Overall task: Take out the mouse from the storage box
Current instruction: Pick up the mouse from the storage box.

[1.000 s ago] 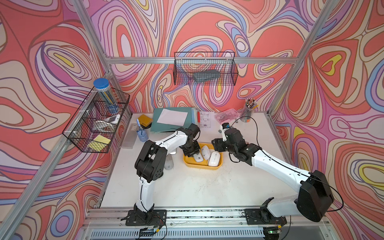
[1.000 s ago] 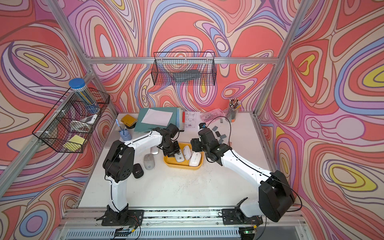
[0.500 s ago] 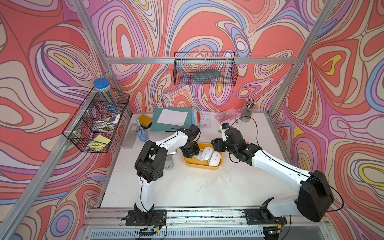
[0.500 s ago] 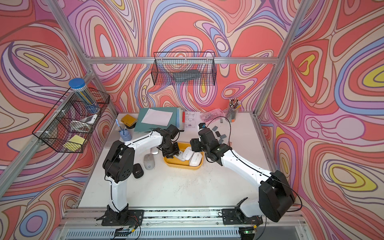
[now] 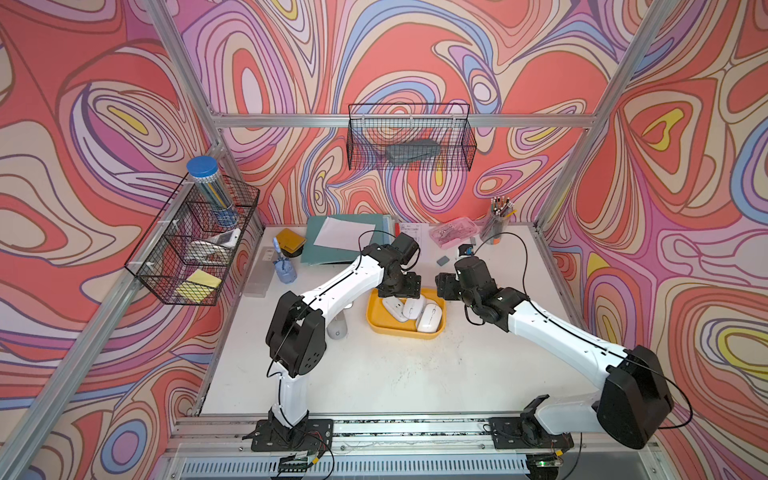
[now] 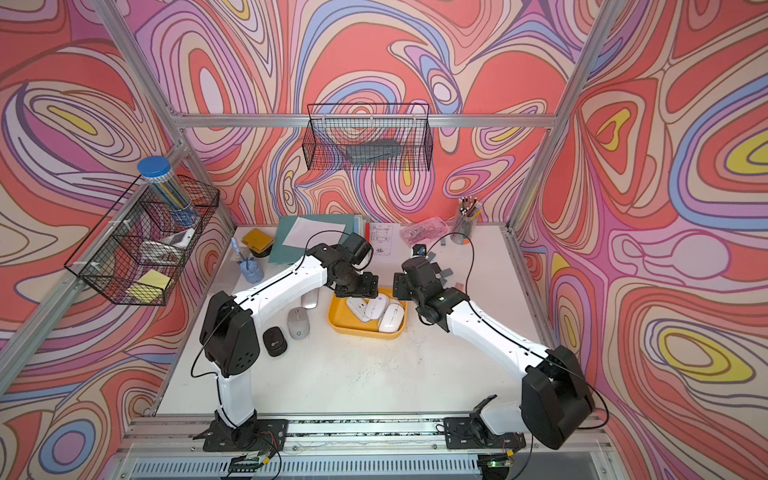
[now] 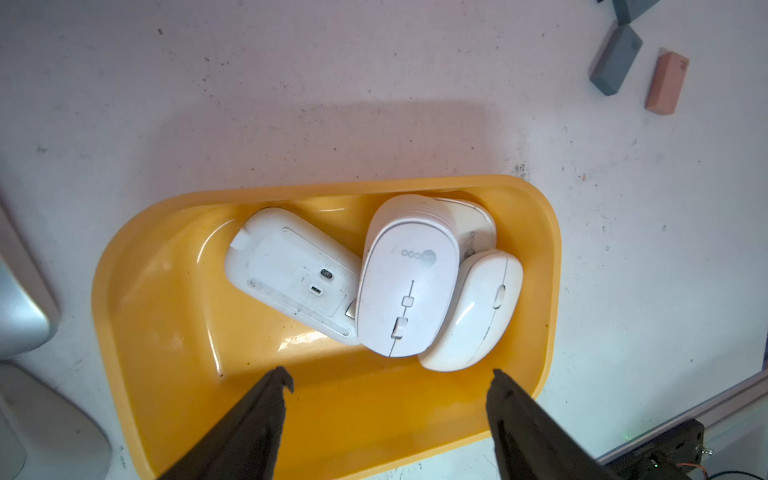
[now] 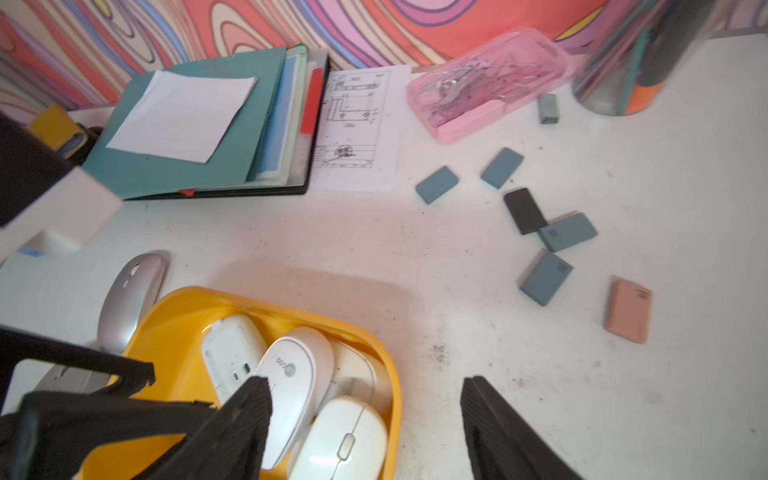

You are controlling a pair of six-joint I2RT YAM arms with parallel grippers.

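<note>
The silver mouse (image 8: 133, 291) is already out on the tabletop (image 8: 332, 257), just left of the storage box (image 7: 158, 316). Four others are piled at the box's right end. I'd go for the logo mouse (image 7: 405, 282), since it rides on top of the flipped mouse (image 7: 286, 270): straddle its narrow sides, drop straight, squeeze gently, lift clear of the rim. The left arm's fingers (image 7: 253, 419) hang over the box, wide apart and empty. The right arm's fingers (image 8: 241, 424) are spread and empty too, one above the box's end, one over bare tabletop.
</note>
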